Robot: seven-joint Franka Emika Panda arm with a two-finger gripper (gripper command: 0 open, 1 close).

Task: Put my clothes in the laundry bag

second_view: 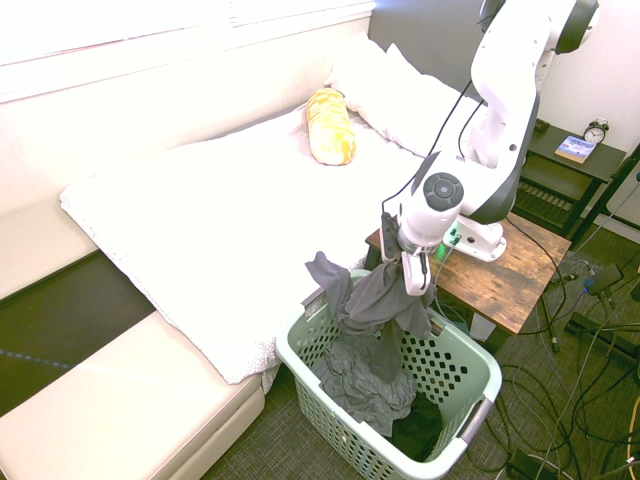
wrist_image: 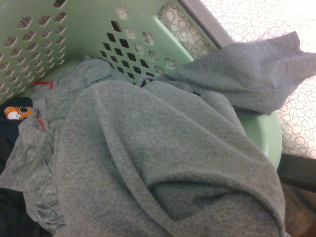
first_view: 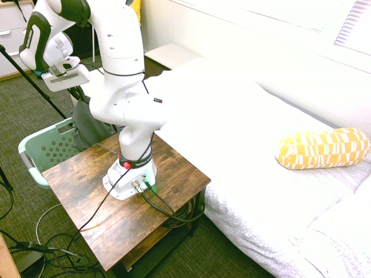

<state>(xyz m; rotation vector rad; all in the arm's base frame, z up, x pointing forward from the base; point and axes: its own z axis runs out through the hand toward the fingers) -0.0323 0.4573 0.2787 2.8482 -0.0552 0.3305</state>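
Observation:
My gripper [second_view: 415, 277] is shut on the clothes [second_view: 372, 300], a slate-grey garment that hangs from the fingers down into the laundry bag [second_view: 483, 372], a mint-green perforated basket on the floor by the bed. One flap of the garment drapes over the basket's rim on the bed side. The first exterior view shows the clothes [first_view: 87, 128] hanging behind the arm, above the laundry bag [first_view: 42, 149]. In the wrist view the clothes [wrist_image: 163, 158] fill most of the picture, with the laundry bag's wall [wrist_image: 74, 34] behind.
Other grey and dark laundry [second_view: 370, 390] lies in the basket, one piece with an orange print [wrist_image: 17, 112]. The white bed [second_view: 220, 200] carries a yellow patterned pillow [second_view: 332, 126]. A wooden table [first_view: 98, 220] stands right beside the basket. A dark nightstand [second_view: 570, 160] holds a clock.

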